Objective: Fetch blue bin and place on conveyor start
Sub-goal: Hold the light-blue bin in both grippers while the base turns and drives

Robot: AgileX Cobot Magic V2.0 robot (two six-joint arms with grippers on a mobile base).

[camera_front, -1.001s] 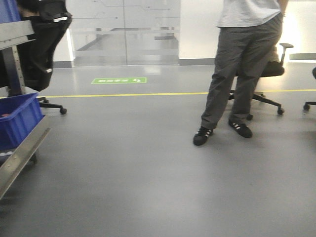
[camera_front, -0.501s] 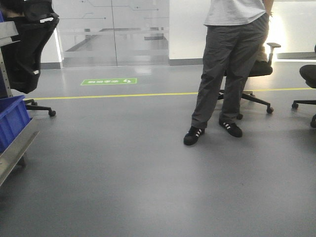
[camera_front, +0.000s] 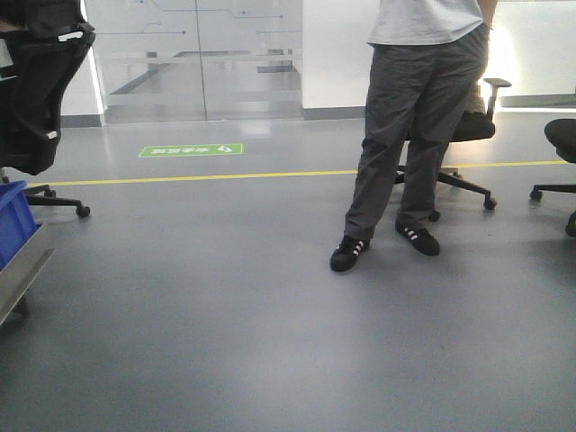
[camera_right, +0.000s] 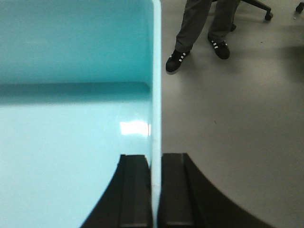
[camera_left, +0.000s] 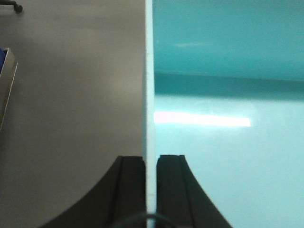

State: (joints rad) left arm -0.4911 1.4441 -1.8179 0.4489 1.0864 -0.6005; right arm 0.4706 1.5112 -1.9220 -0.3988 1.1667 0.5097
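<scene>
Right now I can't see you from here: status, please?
Left pincer and right pincer shut on blue bin. Conveyor not in view. Person standing ahead.

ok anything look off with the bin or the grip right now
Nothing stands out. The blue bin looks empty and unmarked, its side walls clamped squarely by the left gripper and right gripper. Only note: a person stands on the floor ahead.

Plain turquoise bin [camera_left: 228, 142], grey floor [camera_front: 270, 315]
</scene>
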